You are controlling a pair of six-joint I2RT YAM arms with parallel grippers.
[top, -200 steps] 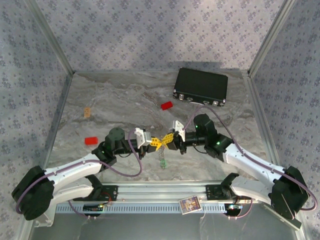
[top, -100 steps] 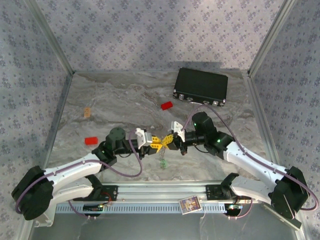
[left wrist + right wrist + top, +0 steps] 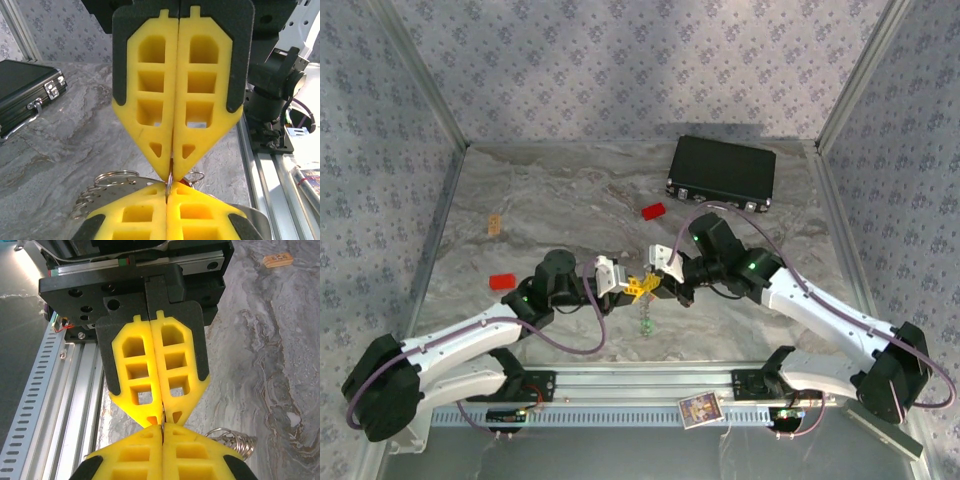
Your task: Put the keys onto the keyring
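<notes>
My left gripper (image 3: 633, 288) and right gripper (image 3: 654, 283) meet tip to tip above the table's middle front. Both are shut on the keyring (image 3: 170, 179), which shows edge-on as a thin silvery rim pinched between the two pairs of yellow fingers (image 3: 150, 210). In the right wrist view the same keyring rim (image 3: 163, 415) runs from my right gripper (image 3: 162, 427) up into the left one's tips. A small green key (image 3: 645, 322) dangles below the meeting point. A speck of red (image 3: 184, 180) shows just behind my left gripper (image 3: 167, 186); I cannot tell whether it is the red key.
Smaller wire loops (image 3: 111, 176) hang beside the fingertips, seen as a coil (image 3: 235, 440) in the right wrist view. A black case (image 3: 722, 172) lies at the back right. Red blocks (image 3: 653, 210) (image 3: 502, 282) and a wooden chip (image 3: 495, 225) lie on the marble table (image 3: 550, 200).
The right arm has swung its wrist up and to the left, pressing the fingertips closer together. The meeting point and the dangling key have stayed in place.
</notes>
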